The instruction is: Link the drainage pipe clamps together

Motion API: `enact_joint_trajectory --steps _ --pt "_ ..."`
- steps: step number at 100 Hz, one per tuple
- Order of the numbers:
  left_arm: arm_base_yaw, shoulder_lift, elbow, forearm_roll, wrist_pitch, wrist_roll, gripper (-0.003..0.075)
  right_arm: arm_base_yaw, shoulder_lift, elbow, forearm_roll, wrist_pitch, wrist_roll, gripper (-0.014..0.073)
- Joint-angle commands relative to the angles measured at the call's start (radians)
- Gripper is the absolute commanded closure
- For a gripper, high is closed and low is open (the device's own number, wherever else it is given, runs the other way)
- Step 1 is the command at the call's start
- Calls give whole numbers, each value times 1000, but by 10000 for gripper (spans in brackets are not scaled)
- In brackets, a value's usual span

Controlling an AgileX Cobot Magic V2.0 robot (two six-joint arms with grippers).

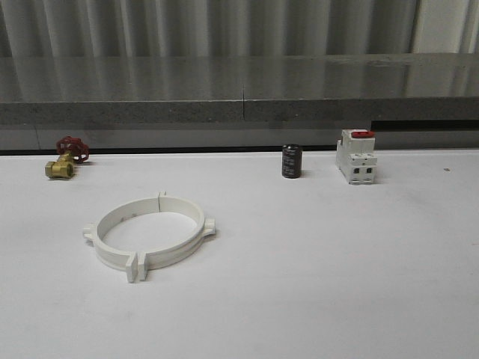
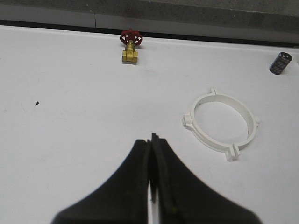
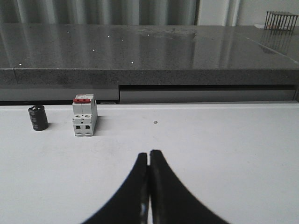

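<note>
Tabletop (image 1: 359, 284): a white surface running back to a grey stone ledge (image 1: 239, 90) along its far edge.
Clamps (image 1: 150, 233): two white half-rings lie flat on the left half of the tabletop, met end to end in one wide ring, with small tabs sticking out at the joints and sides; nothing touches them.
Left end effector (image 2: 150, 140): black fingers pressed together, gripping nothing, hovering over bare tabletop, with the ring well apart from it in its wrist view.
Right end effector (image 3: 149, 155): fingers likewise pressed together and empty, over the white surface, short of the breaker.
Breaker (image 1: 355, 155): a white boxy unit with a red top, upright near the far edge at right.
Valve (image 1: 66, 157): brass body, red handwheel, at far left by the ledge.
Capacitor (image 1: 292, 161): a small black cylinder standing just left of the breaker.
</note>
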State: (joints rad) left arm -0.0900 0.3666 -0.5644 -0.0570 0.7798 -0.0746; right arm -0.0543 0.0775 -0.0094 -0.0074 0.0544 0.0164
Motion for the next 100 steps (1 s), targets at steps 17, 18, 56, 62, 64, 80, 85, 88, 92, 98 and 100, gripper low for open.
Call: enact_joint_trajectory --steps 17,18,56,62,64,80,85,88,92,98,100 --pt "1 8 -25 -5 -68 -3 741 -6 -107 21 7 -54 8 659" --pt "1 8 -25 -5 -68 -3 741 -6 -108 21 7 -54 8 659" --pt "1 8 -25 -5 -68 -3 741 -6 -107 20 7 -54 8 659" --pt "1 8 -25 -5 -68 -3 741 -6 -107 20 7 -54 8 659" --pt "1 8 -25 -5 -68 -3 741 -6 -107 20 7 -54 8 659" --pt "1 8 -25 -5 -68 -3 741 -6 -107 20 7 -54 8 659" --pt "1 8 -25 -5 -68 -3 741 -6 -107 20 7 -54 8 659" --pt "1 8 -25 -5 -68 -3 741 -6 -107 20 7 -54 8 659" --pt "1 8 -25 -5 -68 -3 741 -6 -107 20 7 -54 8 659" --pt "1 8 -25 -5 -68 -3 741 -6 -107 20 7 -54 8 659" --pt "1 8 -25 -5 -68 -3 741 -6 -107 20 7 -54 8 659"
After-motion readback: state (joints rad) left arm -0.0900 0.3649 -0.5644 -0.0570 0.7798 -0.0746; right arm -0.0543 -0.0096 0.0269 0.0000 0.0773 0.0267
